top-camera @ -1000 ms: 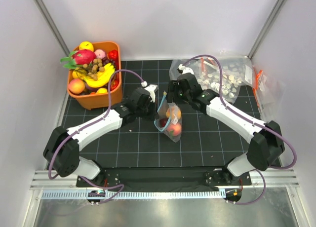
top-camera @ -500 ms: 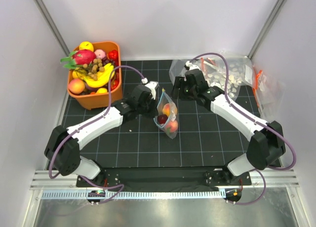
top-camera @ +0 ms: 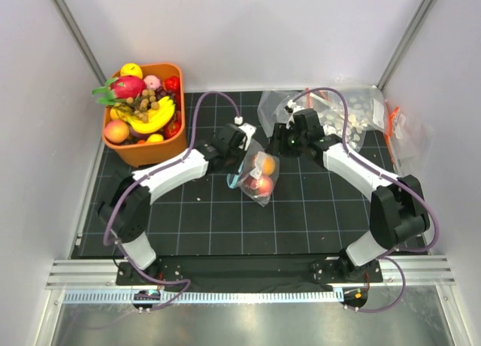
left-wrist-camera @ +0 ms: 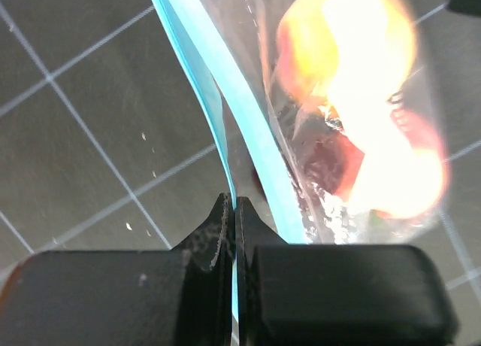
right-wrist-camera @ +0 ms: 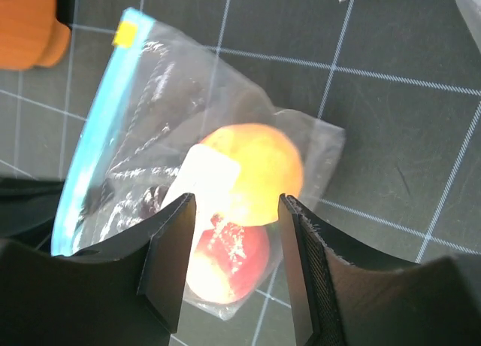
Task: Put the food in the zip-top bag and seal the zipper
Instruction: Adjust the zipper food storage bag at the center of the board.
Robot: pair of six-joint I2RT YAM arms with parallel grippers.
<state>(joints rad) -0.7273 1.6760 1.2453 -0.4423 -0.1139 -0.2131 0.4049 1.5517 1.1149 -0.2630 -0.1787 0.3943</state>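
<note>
Left gripper (left-wrist-camera: 231,204) fingers are clamped together on the teal zipper (left-wrist-camera: 252,135) of the zip-top bag (top-camera: 255,192). The bag lies near the middle of the black gridded mat (top-camera: 301,218), with the orange fruit (right-wrist-camera: 259,162) and the peach (right-wrist-camera: 225,265) inside. The right gripper (right-wrist-camera: 234,207) hangs near the bag, fingers apart, holding nothing. A second ago it was at the bag's mouth; it has since drawn back toward the speckled bags (top-camera: 346,116). Only the right wrist view shows a small yellow tab (right-wrist-camera: 125,34) at the zipper's end, and only the top view shows the whole orange basket (top-camera: 150,152) of toy fruit
</note>
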